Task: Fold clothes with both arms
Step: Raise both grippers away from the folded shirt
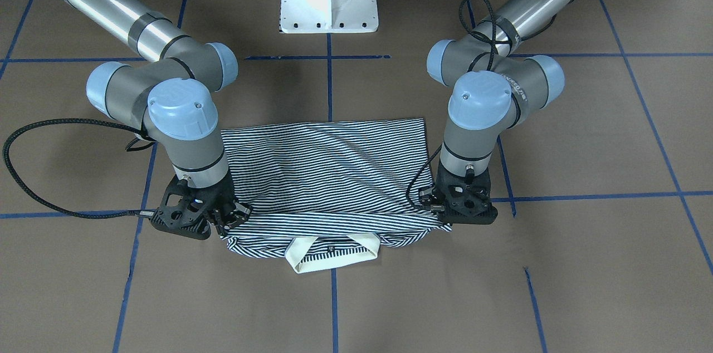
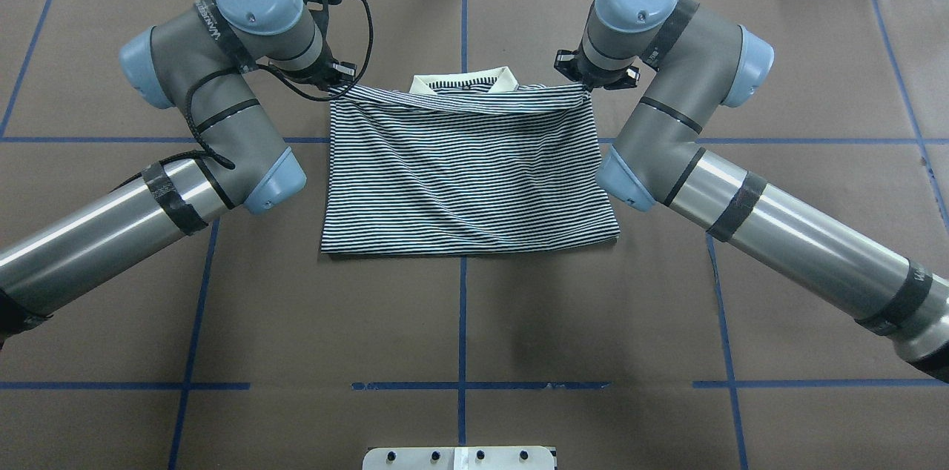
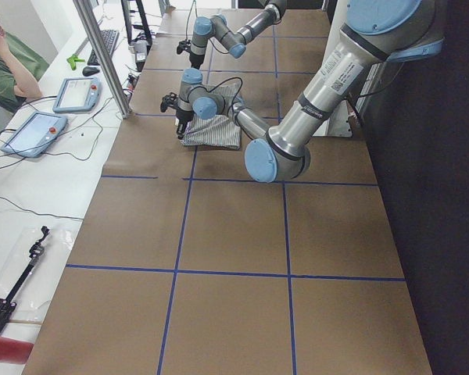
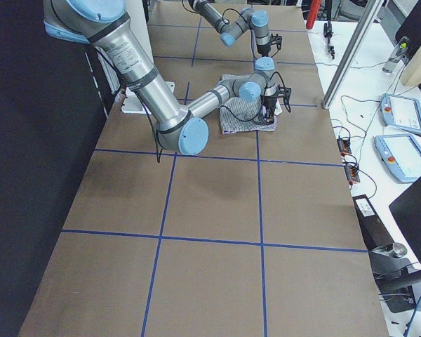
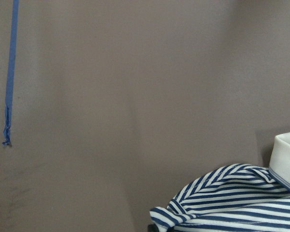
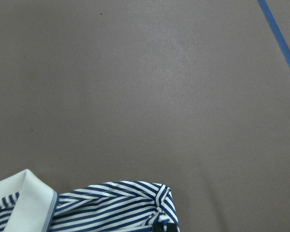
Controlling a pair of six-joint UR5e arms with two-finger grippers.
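The left gripper (image 2: 342, 84) and right gripper (image 2: 586, 82) each pinch a corner of the folded striped polo shirt (image 2: 467, 173) beside its cream collar (image 2: 506, 79) on the tabletop (image 2: 460, 322).

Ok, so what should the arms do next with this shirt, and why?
Probably open the fingers and lift away: the polo shirt is already doubled over, its upper layer's edge reaching the collar, and the left gripper and right gripper appear to pinch its corners.
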